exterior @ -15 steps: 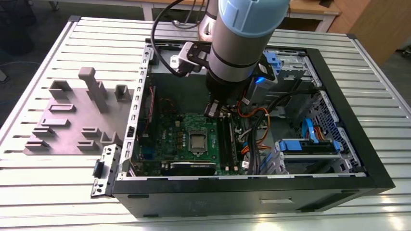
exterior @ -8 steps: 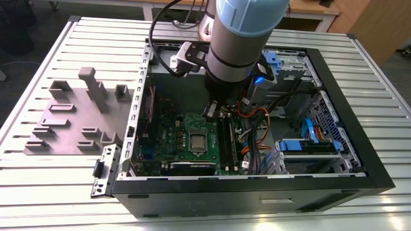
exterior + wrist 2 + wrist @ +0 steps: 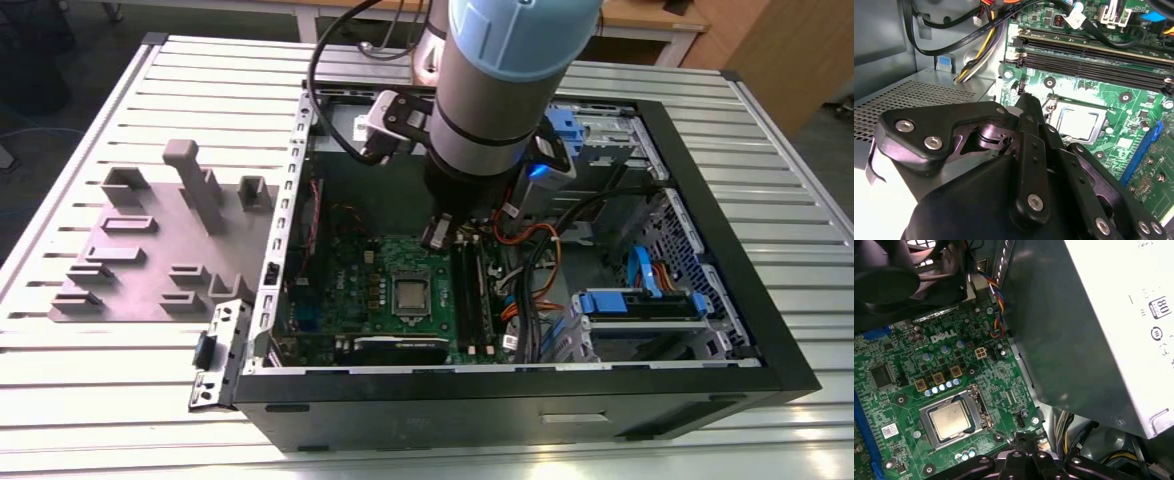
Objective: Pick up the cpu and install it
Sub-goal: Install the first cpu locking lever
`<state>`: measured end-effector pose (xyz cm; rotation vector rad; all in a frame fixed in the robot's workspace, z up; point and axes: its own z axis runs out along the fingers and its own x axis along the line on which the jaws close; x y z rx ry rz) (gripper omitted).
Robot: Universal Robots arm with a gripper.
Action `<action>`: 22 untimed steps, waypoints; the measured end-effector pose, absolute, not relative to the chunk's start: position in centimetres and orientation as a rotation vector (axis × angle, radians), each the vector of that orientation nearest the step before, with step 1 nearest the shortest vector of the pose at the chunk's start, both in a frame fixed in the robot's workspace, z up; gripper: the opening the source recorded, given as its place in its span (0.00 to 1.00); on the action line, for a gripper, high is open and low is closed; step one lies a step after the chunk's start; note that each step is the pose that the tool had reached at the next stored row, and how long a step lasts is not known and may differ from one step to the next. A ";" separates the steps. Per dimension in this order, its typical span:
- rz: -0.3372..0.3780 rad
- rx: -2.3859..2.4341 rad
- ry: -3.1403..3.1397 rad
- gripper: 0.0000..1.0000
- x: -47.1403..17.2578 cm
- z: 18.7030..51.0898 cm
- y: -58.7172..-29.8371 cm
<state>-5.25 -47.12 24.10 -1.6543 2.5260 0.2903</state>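
Hovering inside the open computer case (image 3: 787, 375), the gripper (image 3: 439, 233) hangs above the green motherboard (image 3: 360, 300), just beside the socket frame (image 3: 985, 412) and not touching it. The cpu (image 3: 952, 420) already sits flat inside that frame, silvery top up, seen in both wrist views (image 3: 1080, 123) and as a small pale square in the exterior view (image 3: 410, 292). Fingers (image 3: 1029, 112) look drawn together to a narrow point with nothing between them, so the tool reads as closed and empty. Judgement: the chip looks seated, so the work is at or near the install end. Doing it well means keeping the tool square to the board, staying off the memory slots (image 3: 1089, 55) and the loose cable bundle (image 3: 974, 62) near the grey power supply box (image 3: 1094, 325), and avoiding any sideways push on the chip. Pressing on the frame edge rather than the chip top risks tilt. Whether the frame's latch is locked cannot be told.
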 end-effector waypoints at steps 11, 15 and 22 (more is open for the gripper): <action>0.295 -1.788 2.447 0.11 -5.4 24.1 -47.2; 0.298 -1.828 2.420 0.11 -5.4 24.1 -47.3; 0.297 -1.836 2.414 0.11 -5.4 24.0 -47.4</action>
